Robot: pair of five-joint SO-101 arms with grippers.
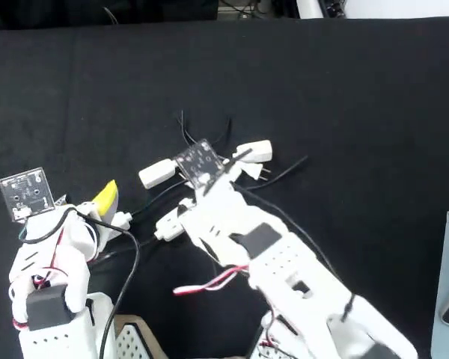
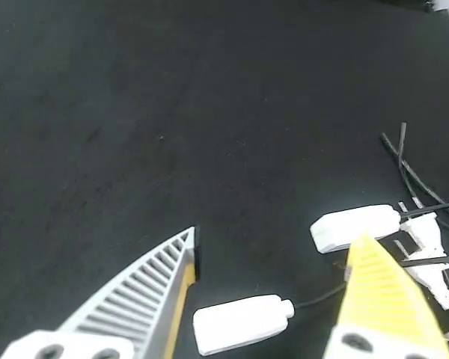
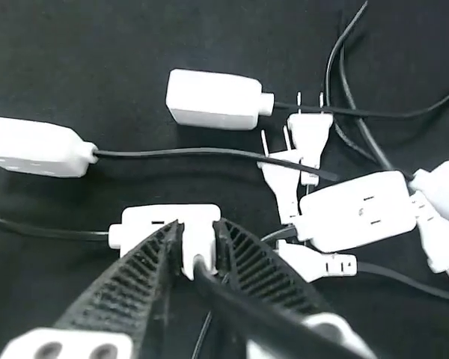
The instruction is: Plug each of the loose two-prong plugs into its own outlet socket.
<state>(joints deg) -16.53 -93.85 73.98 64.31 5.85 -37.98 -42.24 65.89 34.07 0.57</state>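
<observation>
Black desk (image 1: 344, 90): my right claw (image 3: 198, 230) clamps white plug (image 3: 192, 256) near centre; left claw (image 2: 277, 238) released, at desk's 8 o'clock.

Part of the white connector (image 3: 146, 221) behind the right end effector (image 3: 198, 228); type unclear.

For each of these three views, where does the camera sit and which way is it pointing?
High view: fixed above, looking down on the black table; left arm and right arm show.
Left wrist view: on the left arm, facing across the table past the open left gripper.
Right wrist view: on the right arm, looking down past the right gripper, shut on a white connector.
Shared: all three show the white sockets and plugs.
</observation>
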